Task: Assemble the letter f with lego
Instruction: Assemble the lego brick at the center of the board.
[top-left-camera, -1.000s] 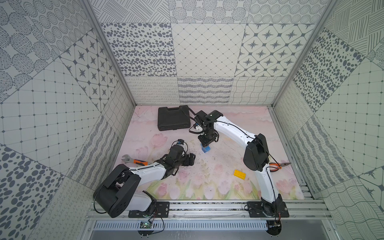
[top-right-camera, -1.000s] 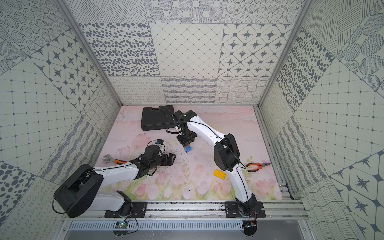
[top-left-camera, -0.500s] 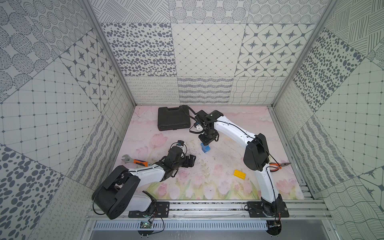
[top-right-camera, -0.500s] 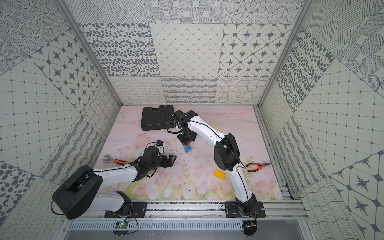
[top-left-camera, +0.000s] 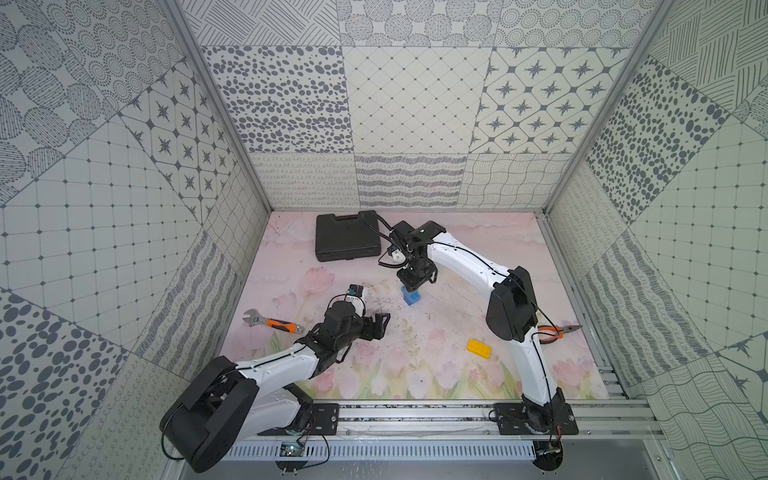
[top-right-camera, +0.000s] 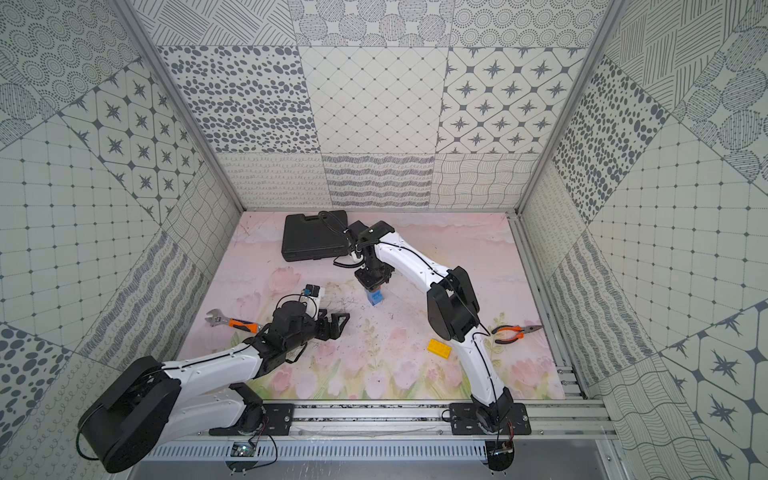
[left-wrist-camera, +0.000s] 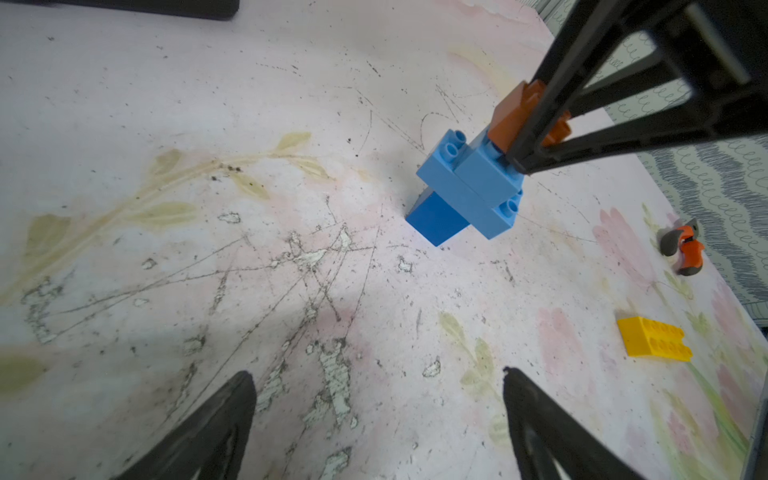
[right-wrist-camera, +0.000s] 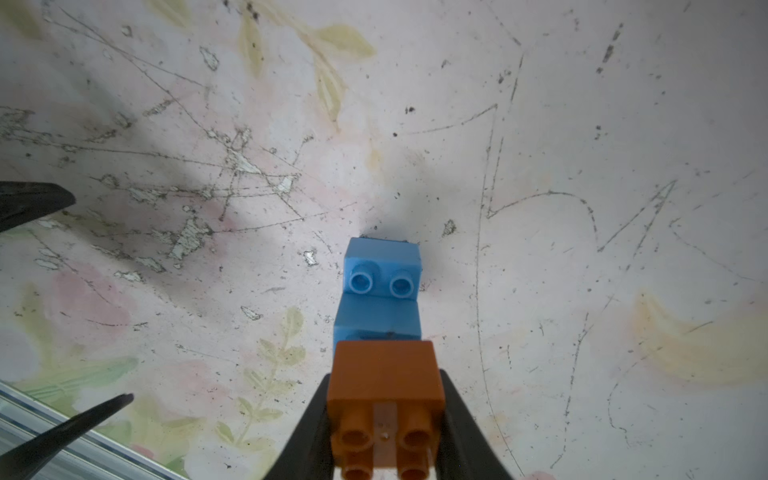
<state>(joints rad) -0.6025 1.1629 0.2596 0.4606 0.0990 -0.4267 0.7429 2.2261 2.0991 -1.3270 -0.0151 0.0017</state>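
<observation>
Right gripper (top-left-camera: 410, 286) noted clenched on the brown-orange brick (right-wrist-camera: 384, 376), which is held from above on top of the blue stack (top-left-camera: 411, 298). In the stack, the darker blue brick (left-wrist-camera: 436, 222) stands on the mat (top-left-camera: 436, 374), with two light blue bricks (left-wrist-camera: 465, 195) above it. Full seating of the brown-orange brick cannot be told. Left gripper (left-wrist-camera: 376, 376) seen released, jaws wide, near and left of the stack, not touching it. Yellow brick (top-left-camera: 479, 348) lies loose, right and nearer, well apart from both grippers.
</observation>
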